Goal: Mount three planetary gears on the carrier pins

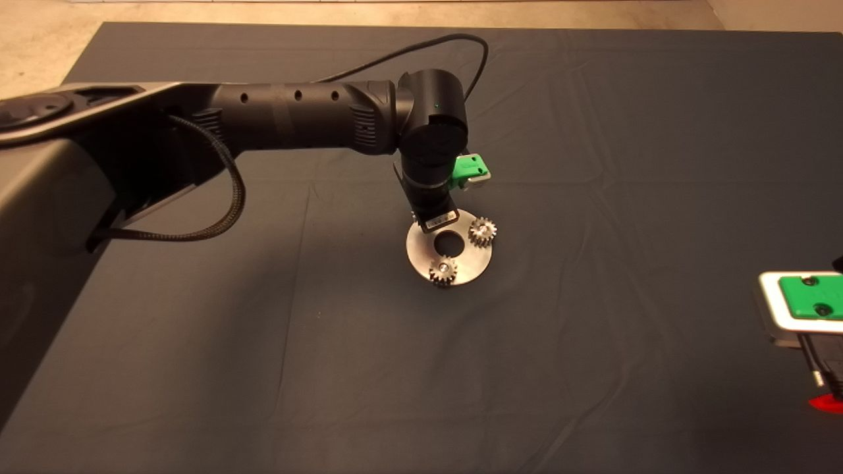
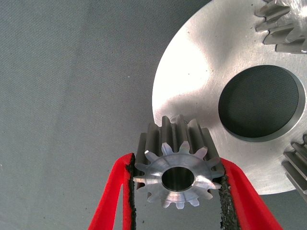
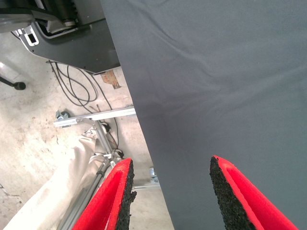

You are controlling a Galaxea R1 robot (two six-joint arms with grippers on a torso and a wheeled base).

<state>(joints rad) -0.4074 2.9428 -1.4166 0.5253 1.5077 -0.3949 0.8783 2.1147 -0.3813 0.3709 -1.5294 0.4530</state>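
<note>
The right end effector [image 1: 807,309] waits at the near right edge of the surface [image 1: 593,368]. Its two red fingers [image 3: 112,201] are slightly apart and hold nothing.

Farther in, near the middle of the dark mat, lies a flat round silver disc [image 1: 421,253] with a hole in the middle. Two gears already sit on pins on the disc: one [image 1: 443,270] at the near edge and one [image 1: 482,232] at the right side.

The left end effector [image 2: 178,191] hangs over the far left edge of the disc. Its red fingers [image 2: 112,201] are closed on the third gear [image 2: 178,170], one pad on each side. This gear hangs just above the disc's rim. I cannot see the pin under it.
</note>
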